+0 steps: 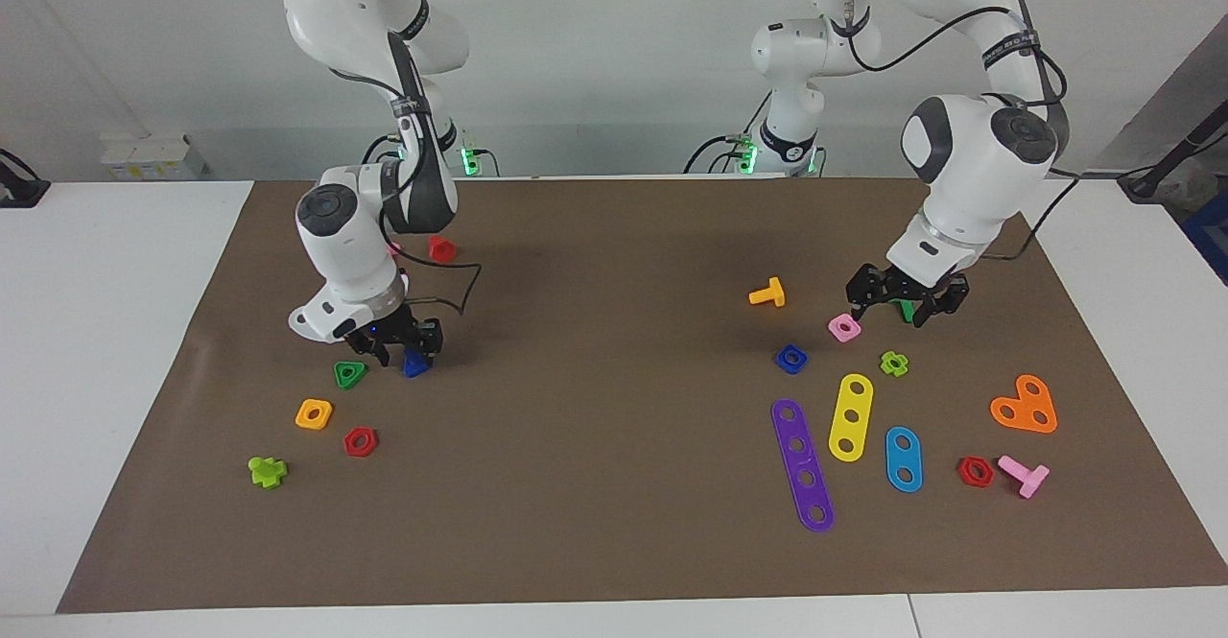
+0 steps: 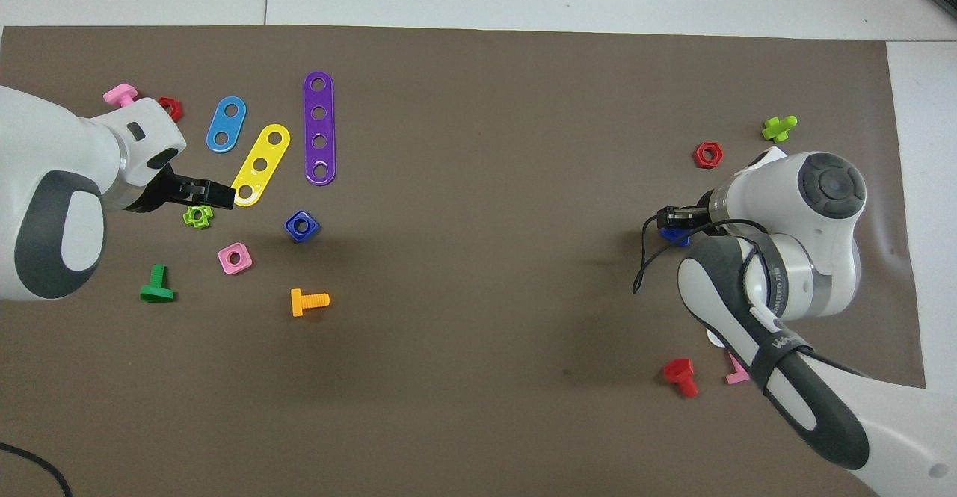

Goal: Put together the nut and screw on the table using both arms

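screw [image 2: 675,237] mostly hidden under right gripper, pink bolt [image 2: 736,372] half covered by right arm

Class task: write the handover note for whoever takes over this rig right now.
Right gripper: down on the brown mat, at the small dark-blue plastic bolt; grasp unclear.
Left gripper: open, well above the mat near the light-green nut, holding nothing.
Small dark-blue plastic nut: lies free on the mat, beside the pink nut.
Done: nothing joined.
Left: lift the bolt, pick up the blue nut, thread them together.
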{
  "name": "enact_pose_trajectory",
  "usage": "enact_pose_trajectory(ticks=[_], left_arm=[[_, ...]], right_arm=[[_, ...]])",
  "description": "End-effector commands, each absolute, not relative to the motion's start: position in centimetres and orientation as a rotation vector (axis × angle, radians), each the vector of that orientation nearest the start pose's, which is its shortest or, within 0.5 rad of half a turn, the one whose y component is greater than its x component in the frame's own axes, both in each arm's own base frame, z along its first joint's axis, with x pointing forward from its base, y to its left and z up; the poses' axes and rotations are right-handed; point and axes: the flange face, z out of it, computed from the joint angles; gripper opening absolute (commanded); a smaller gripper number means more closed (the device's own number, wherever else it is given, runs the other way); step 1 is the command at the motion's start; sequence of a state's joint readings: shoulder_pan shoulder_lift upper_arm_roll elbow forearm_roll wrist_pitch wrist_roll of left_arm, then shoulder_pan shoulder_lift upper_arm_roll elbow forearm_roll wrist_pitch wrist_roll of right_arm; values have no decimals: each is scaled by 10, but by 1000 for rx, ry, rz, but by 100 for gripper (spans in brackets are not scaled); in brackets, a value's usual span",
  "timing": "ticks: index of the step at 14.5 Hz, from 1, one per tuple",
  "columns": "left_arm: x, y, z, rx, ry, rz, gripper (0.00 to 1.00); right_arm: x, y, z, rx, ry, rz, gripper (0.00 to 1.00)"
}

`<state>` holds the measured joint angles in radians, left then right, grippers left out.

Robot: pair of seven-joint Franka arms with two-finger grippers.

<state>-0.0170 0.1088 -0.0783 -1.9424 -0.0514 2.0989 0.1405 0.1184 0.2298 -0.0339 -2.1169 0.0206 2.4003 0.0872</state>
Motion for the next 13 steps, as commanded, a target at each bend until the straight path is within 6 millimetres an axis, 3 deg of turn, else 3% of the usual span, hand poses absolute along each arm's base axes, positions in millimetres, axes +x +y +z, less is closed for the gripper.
enact_pose_trajectory(ticks=[1,2,3,4,6,7,9,12,13], left_arm=[[580,-65,429,-3167,451,-103,100],[581,-65,421,-3164,482,-85,100],[581,-71,415,-3163,501,-70,100],[581,-83,409,-3161,533,-57,100],[583,-89,389,-3160,559,-10,99],[586,-89,381,-3154,590,-21,98],[592,-110,368,-3156,691,-84,98],[602,-111,330,-3132,843,-96,95],[605,-109,326,-3116,885,-126,95]], right_arm=[[567,48,314,-3120,-28,-111,39],[566,49,313,-3120,-38,-102,14],[566,49,313,-3121,-67,-97,0],[566,49,313,-3121,-79,-95,0],[569,51,318,-3119,-77,-109,0],[572,55,323,-3116,-79,-120,0],[575,68,336,-3108,-98,-128,0],[570,119,343,-3099,17,-82,0],[564,141,344,-3097,67,-66,0]])
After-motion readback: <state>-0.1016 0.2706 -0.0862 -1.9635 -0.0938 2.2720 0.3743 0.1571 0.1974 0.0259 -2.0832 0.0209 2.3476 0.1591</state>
